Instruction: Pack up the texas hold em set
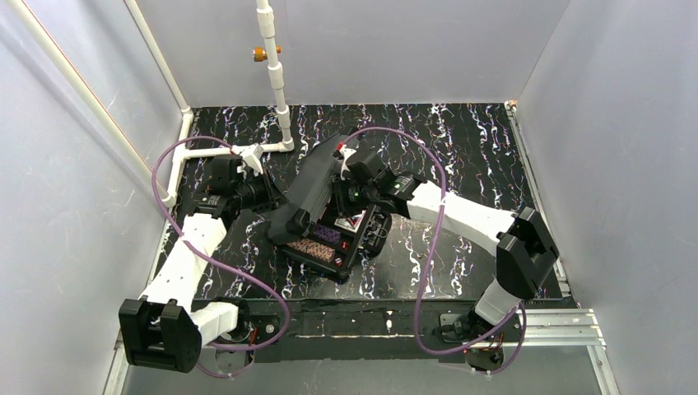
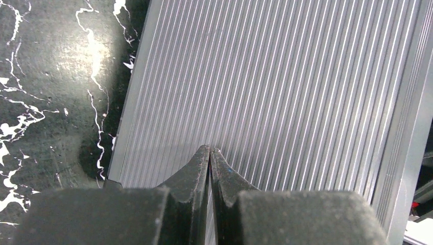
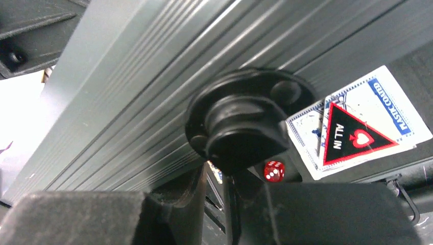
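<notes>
The black rectangular hard plastic case (image 1: 306,197) sits mid-table on the black white-veined table (image 1: 477,148), its ribbed lid tilted up over the base and leaning toward the left arm. In the base I can make out rows of chip stacks (image 1: 313,247), lying on their sides. The left tool (image 2: 210,151) is clenched on nothing, its fingertips together and touching the lid's ribbed outer face. The right tool (image 3: 215,196) is on the other side of the lid, just under a round black plastic fitting (image 3: 245,122); I cannot tell whether it grips anything. Beside it lie a blue-backed card deck (image 3: 393,115), a red-edged black "ALL IN" triangle (image 3: 355,135) on top, and a tiny red die (image 3: 274,170).
</notes>
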{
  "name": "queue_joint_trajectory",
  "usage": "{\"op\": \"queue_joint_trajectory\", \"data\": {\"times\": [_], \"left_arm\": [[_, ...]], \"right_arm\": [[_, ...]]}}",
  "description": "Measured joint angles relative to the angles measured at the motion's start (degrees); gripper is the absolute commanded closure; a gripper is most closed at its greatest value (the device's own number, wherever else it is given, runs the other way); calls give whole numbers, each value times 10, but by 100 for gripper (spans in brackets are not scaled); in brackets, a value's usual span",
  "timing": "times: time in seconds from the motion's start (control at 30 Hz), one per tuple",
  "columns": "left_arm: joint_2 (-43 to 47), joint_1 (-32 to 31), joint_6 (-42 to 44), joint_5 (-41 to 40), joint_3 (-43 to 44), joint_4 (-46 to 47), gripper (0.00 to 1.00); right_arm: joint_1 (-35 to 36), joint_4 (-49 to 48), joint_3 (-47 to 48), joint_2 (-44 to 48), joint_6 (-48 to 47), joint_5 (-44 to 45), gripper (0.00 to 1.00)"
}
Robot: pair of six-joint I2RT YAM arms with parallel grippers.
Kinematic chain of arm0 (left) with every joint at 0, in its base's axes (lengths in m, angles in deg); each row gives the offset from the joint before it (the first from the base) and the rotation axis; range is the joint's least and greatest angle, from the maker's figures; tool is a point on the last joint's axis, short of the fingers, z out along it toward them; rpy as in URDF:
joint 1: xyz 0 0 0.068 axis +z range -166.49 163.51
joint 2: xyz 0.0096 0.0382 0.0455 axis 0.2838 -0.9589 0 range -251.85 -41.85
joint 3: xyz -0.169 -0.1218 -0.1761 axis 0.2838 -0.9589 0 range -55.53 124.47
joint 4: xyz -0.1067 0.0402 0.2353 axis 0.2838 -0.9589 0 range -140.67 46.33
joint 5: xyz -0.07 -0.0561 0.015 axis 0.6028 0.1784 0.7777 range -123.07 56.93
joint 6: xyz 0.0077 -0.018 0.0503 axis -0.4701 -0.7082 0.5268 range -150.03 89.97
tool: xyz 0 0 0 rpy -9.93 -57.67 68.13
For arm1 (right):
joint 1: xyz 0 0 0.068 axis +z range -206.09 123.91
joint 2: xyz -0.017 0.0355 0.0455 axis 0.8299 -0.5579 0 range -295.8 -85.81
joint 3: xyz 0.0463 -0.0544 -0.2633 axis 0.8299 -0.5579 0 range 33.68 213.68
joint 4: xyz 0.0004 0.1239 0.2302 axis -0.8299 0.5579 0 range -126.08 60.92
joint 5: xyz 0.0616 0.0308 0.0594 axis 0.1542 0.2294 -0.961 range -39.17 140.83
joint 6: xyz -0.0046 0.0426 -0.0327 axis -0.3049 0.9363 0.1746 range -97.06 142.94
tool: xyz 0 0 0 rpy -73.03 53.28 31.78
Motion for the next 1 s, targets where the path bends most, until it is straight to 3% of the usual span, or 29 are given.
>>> {"op": "queue_joint_trajectory", "data": {"times": [0.63, 1.0], "left_arm": [[7, -64, -17, -22, -26, -12, 96], [3, -96, -23, -46, -33, -26, 96]], "right_arm": [[0, -26, -171, 79, 16, 10, 74], [0, -12, -207, 105, 12, 29, 73]]}}
